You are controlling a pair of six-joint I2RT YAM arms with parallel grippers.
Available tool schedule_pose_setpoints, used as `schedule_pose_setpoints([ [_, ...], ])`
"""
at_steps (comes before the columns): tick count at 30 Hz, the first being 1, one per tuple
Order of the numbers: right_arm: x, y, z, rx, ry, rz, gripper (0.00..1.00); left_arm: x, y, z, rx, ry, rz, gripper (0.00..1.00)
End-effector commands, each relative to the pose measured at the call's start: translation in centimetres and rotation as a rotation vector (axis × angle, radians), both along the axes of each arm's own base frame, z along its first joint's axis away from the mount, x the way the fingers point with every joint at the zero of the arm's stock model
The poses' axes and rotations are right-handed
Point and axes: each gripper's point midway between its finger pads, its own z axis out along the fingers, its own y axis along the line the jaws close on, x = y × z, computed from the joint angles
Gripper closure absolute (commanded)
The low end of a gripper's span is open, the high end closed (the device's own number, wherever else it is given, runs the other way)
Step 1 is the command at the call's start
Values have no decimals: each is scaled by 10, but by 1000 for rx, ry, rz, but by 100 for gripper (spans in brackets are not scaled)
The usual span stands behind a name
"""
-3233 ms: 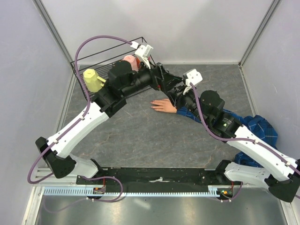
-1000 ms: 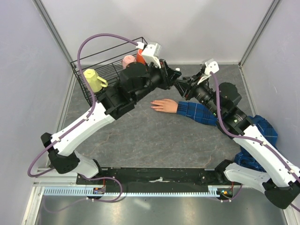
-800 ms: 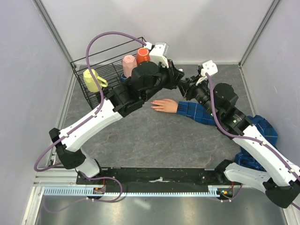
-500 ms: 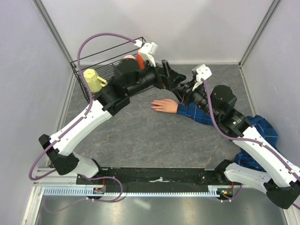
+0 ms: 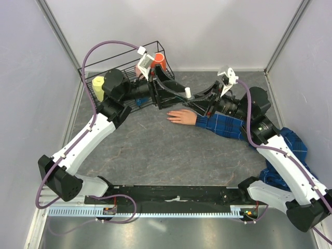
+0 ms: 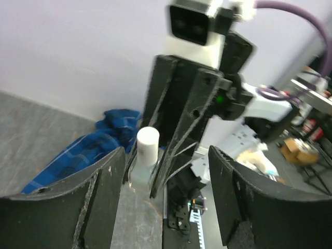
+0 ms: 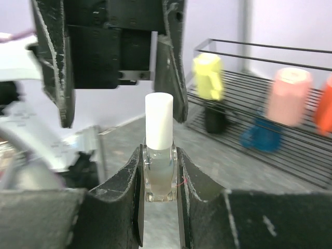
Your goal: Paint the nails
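The left gripper [image 5: 181, 96] is closing, jaws either side of the white cap [image 7: 158, 119], which is still on.
The right gripper [image 7: 158, 171] clamps the clear bottle [image 7: 158, 179] near the fake hand [image 5: 181, 116]; its nails [image 5: 169, 117] likely await paint.

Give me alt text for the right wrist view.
The right gripper clamps a clear bottle with a white cap, upright. Facing it, the left gripper is open, its fingers framing the cap. A blurred rack of cups stands at right.
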Motion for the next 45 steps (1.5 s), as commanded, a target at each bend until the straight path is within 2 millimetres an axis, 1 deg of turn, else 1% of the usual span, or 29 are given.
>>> schedule_pose_setpoints([
  [1, -29, 10, 22, 89, -35, 211, 100, -44, 11, 26, -71, -160, -211, 25],
  [5, -34, 11, 28, 113, -26, 253, 100, -43, 9, 27, -69, -157, -229, 23],
  [10, -36, 12, 31, 133, -22, 279, 100, -39, 7, 23, -60, -135, -231, 27],
  [13, -38, 13, 31, 133, -18, 300, 100, -35, 4, 23, -60, -116, -223, 25],
  [15, -38, 14, 31, 134, -18, 305, 100, -32, 3, 26, -63, -107, -220, 23],
  [17, -38, 13, 32, 136, -18, 303, 100, -30, 0, 28, -68, -107, -228, 26],
  [18, -38, 14, 32, 137, -18, 302, 100, -31, 0, 29, -70, -97, -234, 28],
  [19, -37, 13, 32, 136, -17, 301, 100, -30, 0, 29, -70, -97, -239, 37],
  [21, -35, 14, 30, 132, -12, 299, 100, -31, 0, 30, -71, -100, -242, 44],
  [22, -35, 14, 29, 130, -12, 298, 100, -32, 0, 31, -73, -105, -242, 52],
  [23, -34, 14, 27, 125, -10, 292, 100, -33, 1, 33, -76, -112, -242, 56],
  [24, -31, 14, 26, 121, -5, 283, 100, -33, 2, 33, -78, -115, -238, 61],
  [25, -29, 14, 26, 122, -4, 265, 100, -35, 2, 35, -80, -118, -238, 70],
  [28, -19, 12, 25, 109, -10, 203, 100, -36, 4, 39, -83, -130, -207, 86],
  [29, -15, 11, 19, 84, -4, 178, 100, -35, 4, 37, -64, -140, -177, 90],
  [30, -11, 10, 21, 81, -8, 156, 100, -36, 2, 35, -51, -135, -157, 98],
  [32, -4, 6, 20, 81, -7, 100, 100, -16, -3, 44, -52, -184, 13, 98],
  [33, -3, 5, 19, 82, -11, 81, 100, -19, -11, 29, 21, -111, 60, 98],
  [34, 2, 3, 19, 86, -13, 51, 100, 4, -10, 39, 17, -107, 239, 98],
  [35, 12, 1, 15, 79, 6, -10, 100, 9, -12, 36, 56, -140, 313, 98],
  [36, 18, -2, 14, 60, -16, -59, 100, -1, -25, 26, 102, -116, 329, 98],
  [37, 24, -3, 12, 41, -19, -104, 100, 16, -20, 33, 104, -95, 465, 98],
  [38, 30, -3, 6, 14, 2, -190, 100, 18, -22, 32, 108, -59, 497, 98],
  [39, 32, -2, 3, -9, -6, -229, 100, 16, -26, 22, 146, -10, 517, 98],
  [40, 34, -2, 1, -50, -46, -267, 100, 31, -24, 22, 153, 32, 615, 98],
  [41, 27, 6, -6, -83, -34, -276, 100, 34, -26, 18, 164, 68, 644, 98],
  [42, 34, 1, -8, -99, -37, -339, 100, 35, -31, 11, 190, 87, 661, 98],
  [43, 34, 1, -10, -117, -43, -354, 100, 45, -29, 5, 225, 111, 729, 98],
  [45, 32, 0, -11, -126, -50, -367, 100, 48, -30, 0, 245, 144, 755, 98],
])
